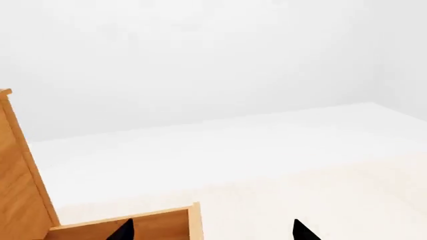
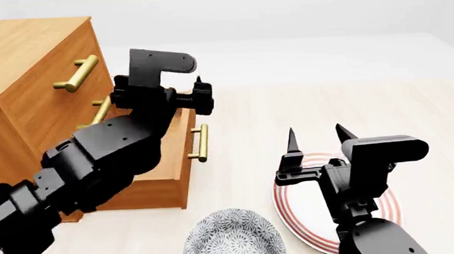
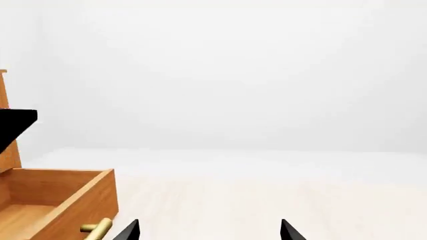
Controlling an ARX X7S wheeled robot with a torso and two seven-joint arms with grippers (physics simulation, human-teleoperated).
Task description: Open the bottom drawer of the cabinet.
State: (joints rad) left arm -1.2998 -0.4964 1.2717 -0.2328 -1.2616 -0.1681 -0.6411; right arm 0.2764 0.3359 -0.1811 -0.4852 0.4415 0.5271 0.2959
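Note:
The cabinet (image 2: 33, 72) stands at the left, orange-brown wood with three drawers and brass bar handles. The bottom drawer (image 2: 175, 163) is pulled out, and its brass handle (image 2: 200, 142) faces right. My left gripper (image 2: 198, 91) hangs above the drawer's front, open and empty. In the left wrist view my left gripper (image 1: 213, 231) straddles the drawer's corner (image 1: 160, 222) beside the cabinet's side (image 1: 17, 175). My right gripper (image 2: 317, 135) is open and empty over a striped plate. The right wrist view shows my right gripper (image 3: 209, 231), the open drawer (image 3: 60, 200) and its handle (image 3: 99, 228).
A white plate with red rings (image 2: 292, 213) lies on the pale floor under my right arm. A grey patterned bowl (image 2: 232, 241) sits at the near edge, in front of the drawer. White walls rise behind.

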